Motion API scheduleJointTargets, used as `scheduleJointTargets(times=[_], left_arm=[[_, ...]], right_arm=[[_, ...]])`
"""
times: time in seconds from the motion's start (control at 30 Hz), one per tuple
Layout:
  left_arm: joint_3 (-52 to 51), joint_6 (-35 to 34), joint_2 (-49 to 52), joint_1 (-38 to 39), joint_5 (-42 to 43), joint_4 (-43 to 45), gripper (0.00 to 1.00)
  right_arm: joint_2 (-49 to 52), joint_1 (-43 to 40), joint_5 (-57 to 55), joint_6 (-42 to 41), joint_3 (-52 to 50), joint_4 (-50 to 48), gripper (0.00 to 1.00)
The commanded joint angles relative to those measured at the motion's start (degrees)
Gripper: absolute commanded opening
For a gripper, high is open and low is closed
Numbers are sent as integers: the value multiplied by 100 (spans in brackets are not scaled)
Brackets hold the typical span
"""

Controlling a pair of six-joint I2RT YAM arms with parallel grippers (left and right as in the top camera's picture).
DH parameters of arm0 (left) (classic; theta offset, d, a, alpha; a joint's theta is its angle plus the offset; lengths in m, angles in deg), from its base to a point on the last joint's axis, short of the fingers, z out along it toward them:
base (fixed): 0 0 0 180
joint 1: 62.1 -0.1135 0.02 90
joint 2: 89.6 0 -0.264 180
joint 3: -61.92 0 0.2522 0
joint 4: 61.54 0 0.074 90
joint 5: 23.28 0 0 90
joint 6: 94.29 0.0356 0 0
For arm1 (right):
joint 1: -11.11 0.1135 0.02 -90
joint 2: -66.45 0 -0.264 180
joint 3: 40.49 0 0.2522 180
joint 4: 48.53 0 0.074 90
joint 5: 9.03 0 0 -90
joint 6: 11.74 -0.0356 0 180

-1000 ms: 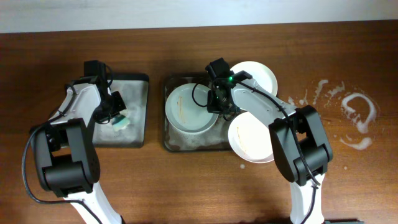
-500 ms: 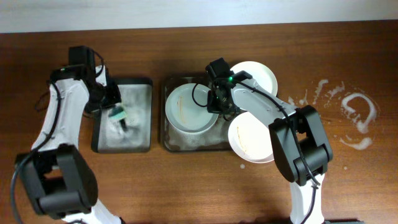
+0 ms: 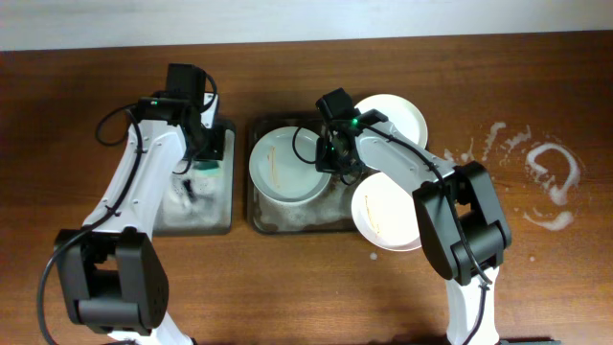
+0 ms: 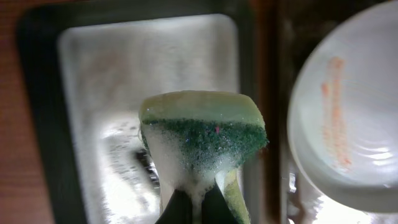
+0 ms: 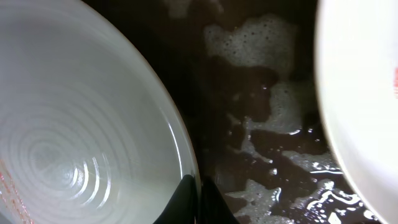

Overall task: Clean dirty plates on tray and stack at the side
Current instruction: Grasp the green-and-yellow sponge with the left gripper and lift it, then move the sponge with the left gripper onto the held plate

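One white plate [image 3: 285, 165] with a thin orange smear lies in the foamy dark grey tray [image 3: 297, 220]. My right gripper [image 3: 331, 159] is shut on this plate's right rim; the right wrist view shows the fingers [image 5: 196, 200] pinching the rim of the plate [image 5: 74, 124]. A second plate [image 3: 395, 115] lies at the tray's far right corner. A third, smeared plate [image 3: 388, 213] overlaps its right edge. My left gripper [image 3: 203, 161] is shut on a soapy green sponge [image 4: 202, 127] above the smaller tray [image 4: 93, 87]. The smeared plate [image 4: 348, 124] shows at its right.
The smaller dark tray [image 3: 182, 218] stands left of the big tray and holds foam. White foam splatter [image 3: 548, 177] lies on the wooden table at the right. The table's back edge meets a white wall.
My left arm has risen with the sponge, moving slightly right and toward the smaller tray's back. The gripped plate has shifted slightly left.
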Motion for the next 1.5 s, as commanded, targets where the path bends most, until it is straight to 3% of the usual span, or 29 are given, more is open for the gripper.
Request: scheduleJointTargets(times=[0.0,0.17,0.3,0.4,0.67,0.97,1.1,1.17,1.3,1.43,1.47], left_arm=[[70,-221,-72,-28,-446,52,1],[70,-323,-72,492,656,505,1],[35,-933,46,721,1178,1189,1],[35,-962,326,929,1611,1421,1],[35,-1309,1161,1200,994,1709,1],[28,-2229,1453,1602,63,1545,1],[28,-2983,1659,1687,-398,973,1],[31,-2885,1655,1687,70,656,1],[31,-1370,1655,1690,1414,354,1],[31,-1318,1655,1694,1329,1095,1],[31,-1370,1657,1694,763,1377,1]], right_arm=[[236,13,37,13,-76,15,4],[236,-400,745,17,-76,269,4],[247,-472,1095,402,-79,286,4],[247,-492,1670,911,-79,151,4],[267,-492,1679,1025,-76,120,4],[267,-492,1663,1001,-76,7,4],[267,-492,1663,1003,-76,-4,4],[267,-492,1663,1003,-76,-4,4],[267,-492,1663,1003,-79,-7,4],[267,-492,1663,1003,-76,-7,4],[267,-492,1663,1003,-76,-4,4]])
